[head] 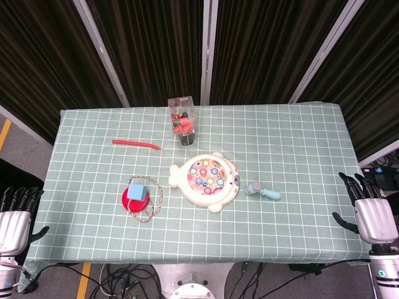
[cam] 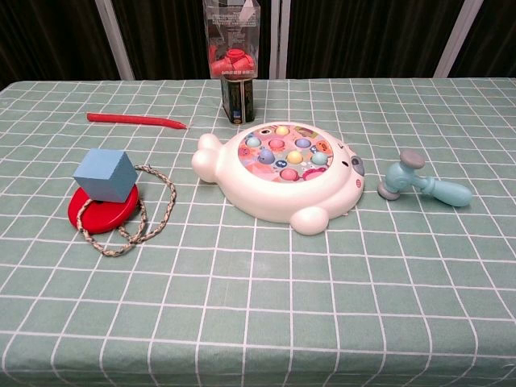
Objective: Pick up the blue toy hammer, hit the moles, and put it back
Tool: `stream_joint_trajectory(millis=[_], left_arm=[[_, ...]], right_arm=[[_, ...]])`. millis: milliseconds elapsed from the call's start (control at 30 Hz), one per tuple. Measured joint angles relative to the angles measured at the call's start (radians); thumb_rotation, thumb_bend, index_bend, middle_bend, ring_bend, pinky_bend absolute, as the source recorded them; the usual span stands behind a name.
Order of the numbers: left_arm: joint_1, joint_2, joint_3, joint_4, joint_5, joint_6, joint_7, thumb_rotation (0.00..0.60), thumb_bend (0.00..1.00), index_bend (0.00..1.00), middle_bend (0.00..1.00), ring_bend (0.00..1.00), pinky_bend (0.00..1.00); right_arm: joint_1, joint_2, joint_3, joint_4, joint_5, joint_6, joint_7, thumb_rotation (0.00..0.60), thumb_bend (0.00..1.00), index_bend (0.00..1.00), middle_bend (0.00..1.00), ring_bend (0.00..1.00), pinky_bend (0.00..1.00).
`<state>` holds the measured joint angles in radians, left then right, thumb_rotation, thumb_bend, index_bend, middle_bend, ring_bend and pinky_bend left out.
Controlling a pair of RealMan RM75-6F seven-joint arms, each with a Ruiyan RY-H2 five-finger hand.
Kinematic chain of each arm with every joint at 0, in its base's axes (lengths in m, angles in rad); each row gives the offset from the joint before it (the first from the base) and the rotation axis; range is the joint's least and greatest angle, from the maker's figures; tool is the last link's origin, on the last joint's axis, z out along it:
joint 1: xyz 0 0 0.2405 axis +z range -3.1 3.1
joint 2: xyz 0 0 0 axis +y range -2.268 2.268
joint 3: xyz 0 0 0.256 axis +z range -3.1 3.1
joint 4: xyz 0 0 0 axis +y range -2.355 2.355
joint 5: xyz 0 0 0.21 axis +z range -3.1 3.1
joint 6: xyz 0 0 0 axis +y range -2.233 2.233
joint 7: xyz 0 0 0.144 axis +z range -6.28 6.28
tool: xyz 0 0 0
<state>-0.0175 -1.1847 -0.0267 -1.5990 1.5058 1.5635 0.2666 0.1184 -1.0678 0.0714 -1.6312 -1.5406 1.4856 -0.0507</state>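
The blue toy hammer [head: 262, 190] [cam: 422, 184] lies flat on the checked cloth just right of the mole game, its grey head toward the game. The white mole game [head: 206, 180] [cam: 278, 172] sits mid-table with several coloured moles on its round top. My left hand [head: 15, 219] hangs off the table's left front corner, fingers spread and holding nothing. My right hand [head: 371, 212] is off the right front edge, fingers apart and empty, well to the right of the hammer. Neither hand appears in the chest view.
A blue cube [cam: 104, 174] rests on a red disc [cam: 101, 211] with a looped cord [cam: 149, 218] around it, left of the game. A red stick [cam: 135, 120] lies at the back left. A clear box with red pieces [cam: 234, 60] stands behind the game.
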Motion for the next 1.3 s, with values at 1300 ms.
stream_joint_trajectory(millis=[1300], left_arm=[[0.011,-0.019,0.009,0.068,-0.010,-0.016,-0.096,0.600,0.00,0.20,0.14,0.10,0.05]], right_arm=[[0.351,-0.281,0.104,0.049,0.410,-0.555,-0.143,0.600,0.13,0.23,0.26,0.11,0.22]])
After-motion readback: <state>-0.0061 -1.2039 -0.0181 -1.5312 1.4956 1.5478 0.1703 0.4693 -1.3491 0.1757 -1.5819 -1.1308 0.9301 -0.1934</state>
